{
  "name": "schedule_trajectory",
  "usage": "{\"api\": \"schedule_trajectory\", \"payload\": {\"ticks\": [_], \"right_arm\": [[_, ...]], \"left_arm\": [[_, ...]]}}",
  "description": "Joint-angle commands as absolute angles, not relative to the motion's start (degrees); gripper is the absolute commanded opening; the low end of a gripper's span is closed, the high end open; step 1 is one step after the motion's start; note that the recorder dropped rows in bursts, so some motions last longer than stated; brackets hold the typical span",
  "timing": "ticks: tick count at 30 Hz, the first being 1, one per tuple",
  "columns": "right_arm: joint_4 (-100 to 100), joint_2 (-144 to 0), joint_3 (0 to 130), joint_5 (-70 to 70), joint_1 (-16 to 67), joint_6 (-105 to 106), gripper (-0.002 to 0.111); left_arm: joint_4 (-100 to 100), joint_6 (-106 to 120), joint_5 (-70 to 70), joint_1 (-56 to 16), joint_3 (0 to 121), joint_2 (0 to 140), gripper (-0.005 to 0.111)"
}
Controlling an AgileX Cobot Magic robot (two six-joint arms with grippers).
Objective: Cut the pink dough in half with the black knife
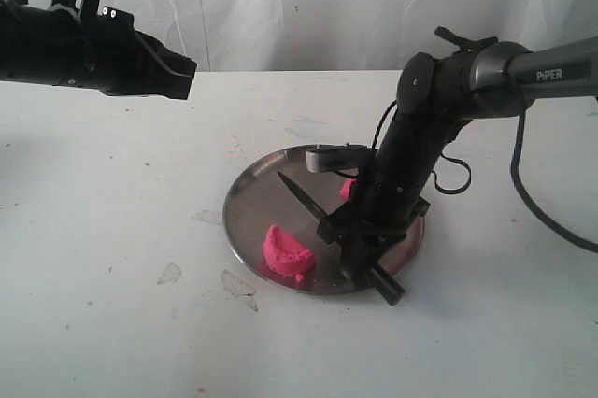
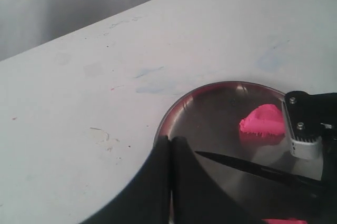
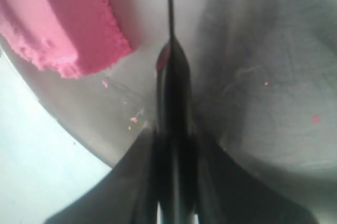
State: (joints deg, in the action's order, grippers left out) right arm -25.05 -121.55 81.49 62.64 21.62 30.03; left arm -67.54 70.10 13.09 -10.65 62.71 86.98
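The right hand [image 1: 348,241] is clamped on the black knife [image 1: 301,194], its fingers [image 3: 138,155] pressed against both sides of the knife near where handle and blade meet. The pointed blade juts out ahead of the hand over the steel plate [image 1: 257,202], and the butt of the handle sticks out behind the hand, past the plate's rim. Whether the blade's edge touches the plate cannot be told. The pink dough lies on the plate in two pieces. One half [image 1: 288,253] sits just to one side of the hand, near the blade but clear of it, with its rough cut face turned toward the knife in the right wrist view [image 3: 63,24]. The other half [image 1: 348,188] lies on the opposite side of the blade, close against the hand and partly hidden behind the arm. A small pink smear clings to the knife just ahead of the fingers, and a few pink crumbs dot the plate around them. The left hand [image 1: 185,76] hangs above the worktop [image 1: 112,230], well apart from the right hand and the plate, its fingers [image 2: 158,182] brought together with only a thin seam between them and nothing held.
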Motion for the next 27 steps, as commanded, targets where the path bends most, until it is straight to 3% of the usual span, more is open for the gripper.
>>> {"api": "schedule_trajectory", "payload": {"ticks": [1,5,7,22,26,27], "right_arm": [[-25.2,-121.5,82.2,61.7,21.2,29.7,0.012],[-25.1,-121.5,82.2,60.5,21.2,29.2,0.028],[-25.1,-121.5,82.2,60.3,21.2,29.2,0.030],[-20.6,-111.3,81.8,56.2,21.2,25.2,0.030],[-20.7,-102.1,76.4,51.8,21.2,21.3,0.030],[-21.3,-96.7,72.3,47.0,21.2,19.6,0.025]], "left_arm": [[-69.4,69.7,13.6,-10.4,62.4,86.3,0.000],[-69.7,69.7,14.7,-10.4,62.4,86.3,0.000],[-69.7,69.6,14.9,-10.4,62.4,86.3,0.000],[-69.9,68.9,19.5,-10.4,62.4,86.1,0.000],[-69.5,69.3,23.8,-10.4,62.4,86.1,0.000],[-69.4,69.3,23.6,-10.4,62.4,86.1,0.000]]}}
